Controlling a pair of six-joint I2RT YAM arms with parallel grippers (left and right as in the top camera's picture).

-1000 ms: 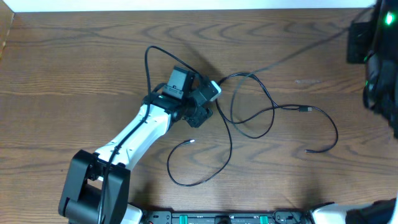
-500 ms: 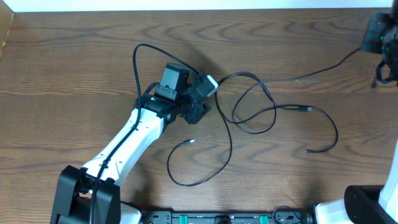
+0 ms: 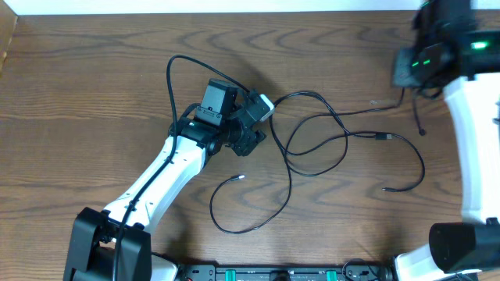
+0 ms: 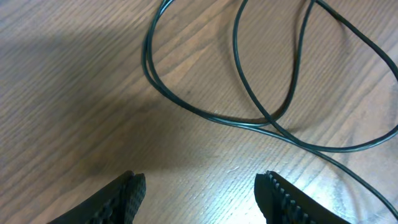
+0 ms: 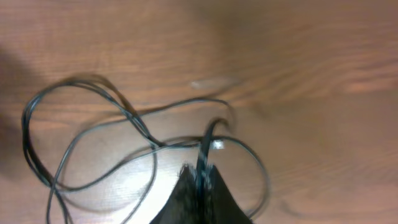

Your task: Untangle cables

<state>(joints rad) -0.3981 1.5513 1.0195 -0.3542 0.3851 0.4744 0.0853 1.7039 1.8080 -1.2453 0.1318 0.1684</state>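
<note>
Thin black cables [image 3: 316, 148] lie in crossing loops on the wooden table's middle, with free ends at the lower centre [image 3: 238, 178] and lower right [image 3: 388, 189]. No white cable shows. My left gripper [image 3: 260, 121] is open and empty just left of the loops. In the left wrist view its jaws [image 4: 202, 193] stand apart over bare wood, with cable loops [image 4: 261, 118] ahead. My right gripper [image 3: 408, 78] at the upper right is shut on a black cable end [image 3: 418, 117] that dangles below it. The right wrist view, blurred, shows the jaws [image 5: 200, 174] pinching that cable [image 5: 204, 143] above the loops.
The left arm's thick black lead [image 3: 172, 78] arcs over the table behind the left wrist. A dark rail with green parts [image 3: 273, 273] runs along the front edge. The table's back edge [image 3: 234, 11] meets a white surface.
My right arm has swung in from the right edge toward the upper right of the table, lowering the cable strand it already held. My left arm shifted slightly left, then stayed still.
</note>
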